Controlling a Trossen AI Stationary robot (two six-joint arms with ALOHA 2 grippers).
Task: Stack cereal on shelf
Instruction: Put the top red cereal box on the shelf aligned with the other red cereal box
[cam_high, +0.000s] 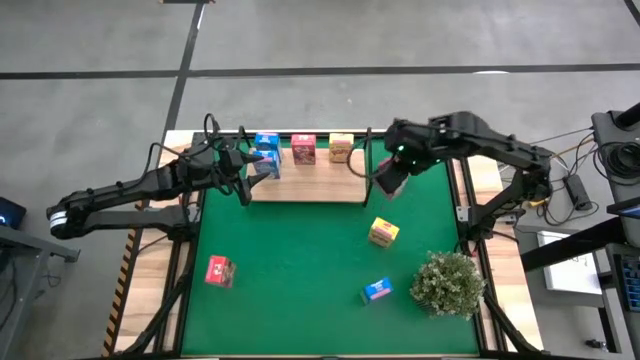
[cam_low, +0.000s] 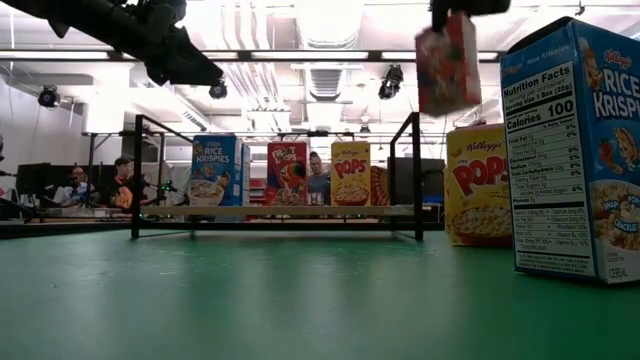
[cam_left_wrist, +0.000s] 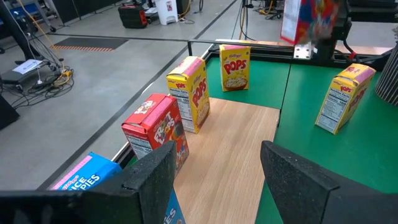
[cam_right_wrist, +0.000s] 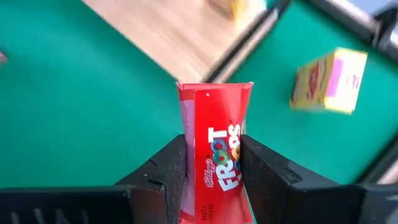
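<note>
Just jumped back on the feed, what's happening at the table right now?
The right gripper holds a red Froot Loops box in the air near the right end of the wooden shelf. Several boxes already stand along the shelf's back edge. The left gripper hangs over the shelf's left end, fingers apart and empty. A yellow box, a blue box and a pink-red box wait on the green mat.

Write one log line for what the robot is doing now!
right gripper: shut on red Froot Loops box, lifted beside shelf | left gripper: open over shelf
</note>
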